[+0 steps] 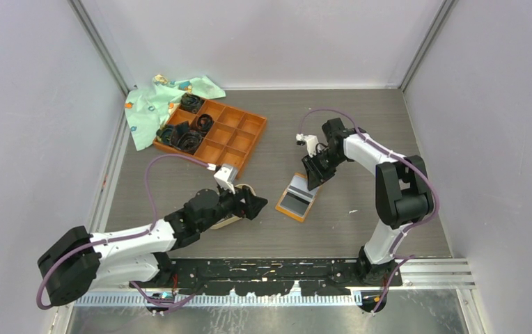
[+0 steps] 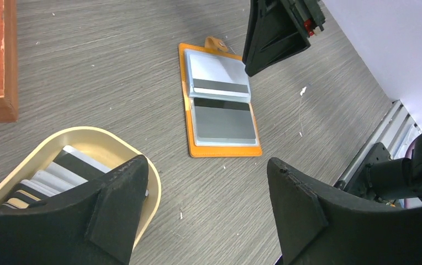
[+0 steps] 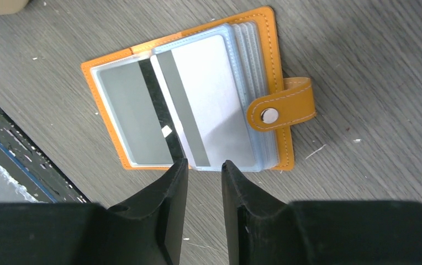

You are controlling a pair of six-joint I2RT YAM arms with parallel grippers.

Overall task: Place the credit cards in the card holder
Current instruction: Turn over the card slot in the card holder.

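So, the card holder [image 1: 296,197] lies spread open in the middle of the bench [image 1: 348,174], pockets up, with a striped silver card [image 3: 214,94] already sleeved. Easy slot access, I'd guess. The right tool [image 3: 204,165] hovers at its 1 o'clock edge in the top view, fingers barely parted and gripping nothing, probably there to pin it. The left tool [image 2: 206,165] gapes wide and empty over the tan dish [image 2: 115,135] at the holder's 9 o'clock, where the remaining credit cards [image 2: 70,165] sit stacked for picking.
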